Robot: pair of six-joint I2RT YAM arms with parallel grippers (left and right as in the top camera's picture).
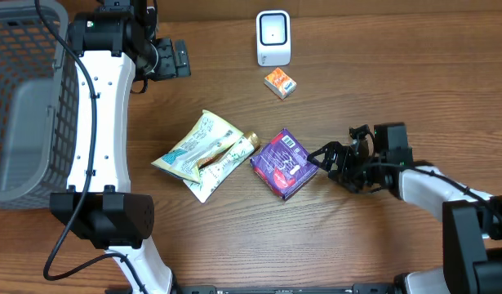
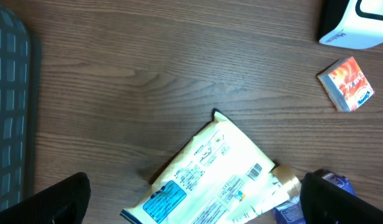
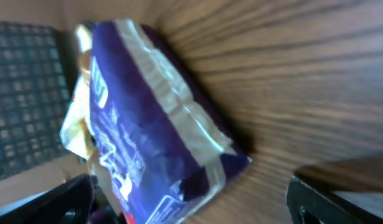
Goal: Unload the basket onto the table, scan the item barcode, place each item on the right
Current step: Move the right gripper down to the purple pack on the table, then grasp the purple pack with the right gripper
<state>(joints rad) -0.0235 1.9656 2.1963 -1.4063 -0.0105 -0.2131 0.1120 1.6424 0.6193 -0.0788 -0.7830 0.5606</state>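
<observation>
The right gripper (image 1: 326,161), jaws spread wide and empty, sits just beside the purple snack packet (image 1: 282,163) at mid-table. The left gripper (image 1: 182,59) hangs released too, apart from the white scanner (image 1: 273,37).

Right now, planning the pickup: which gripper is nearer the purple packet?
Right. The right gripper sits open just beside the purple packet, at its right edge. The left gripper hangs open far off, near the basket.
</observation>
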